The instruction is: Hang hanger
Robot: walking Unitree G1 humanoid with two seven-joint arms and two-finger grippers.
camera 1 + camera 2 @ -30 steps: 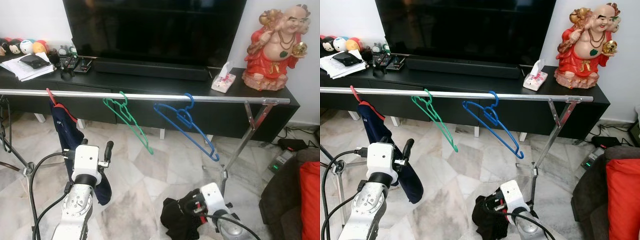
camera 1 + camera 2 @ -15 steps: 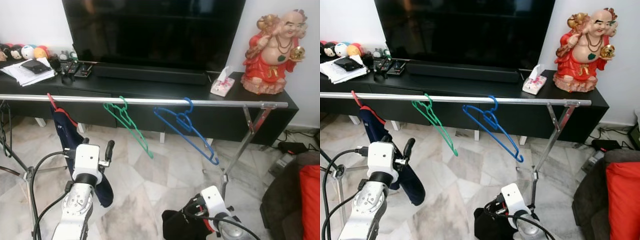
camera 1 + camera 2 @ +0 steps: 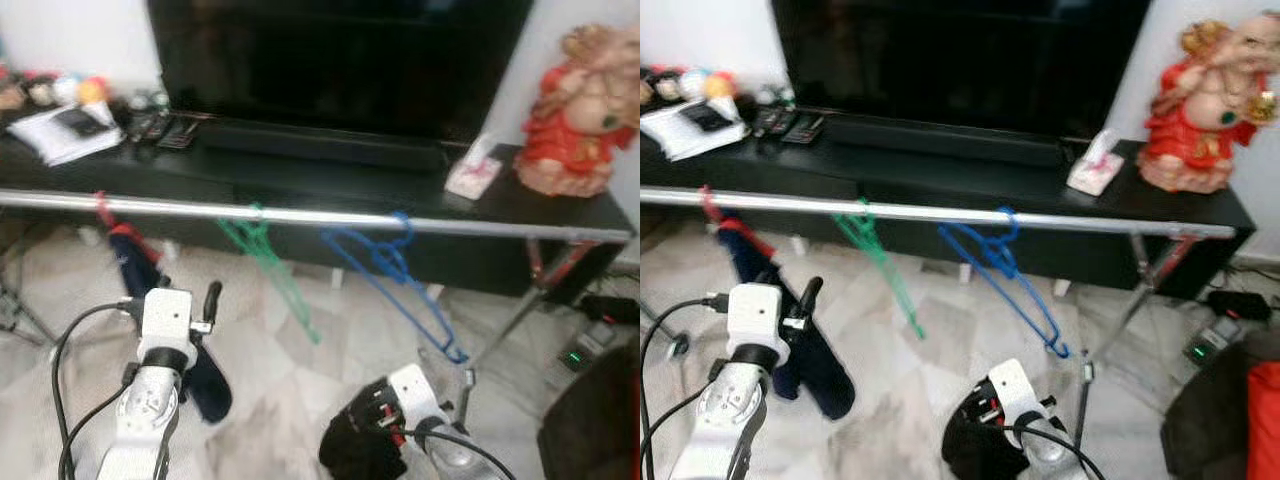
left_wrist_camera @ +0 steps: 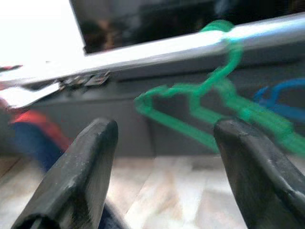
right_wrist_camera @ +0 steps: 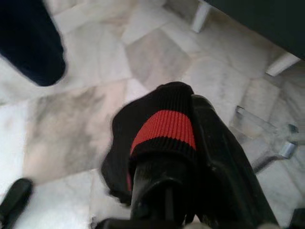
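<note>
A silver rail (image 3: 300,216) runs across in front of the TV console. On it hang a red hanger (image 3: 103,208) with a navy garment (image 3: 140,270), an empty green hanger (image 3: 270,260) and an empty blue hanger (image 3: 400,280). My left gripper (image 4: 162,176) is open and raised just below the rail, facing the green hanger (image 4: 214,105), beside the navy garment. Low near the floor, my right gripper (image 3: 375,420) is shut on a black garment with a red band (image 5: 164,129). Whether a hanger is inside that garment is hidden.
Behind the rail stands a black console (image 3: 300,170) with a TV (image 3: 330,50), a red statue (image 3: 580,120), a tissue box (image 3: 472,178), papers and remotes. The rack's right leg (image 3: 500,340) slants down to the marble floor. A power strip (image 3: 575,357) lies at the right.
The whole picture has shifted and blurred, so the camera has moved. Both arms keep about the same pose; the right gripper still holds the black garment.
</note>
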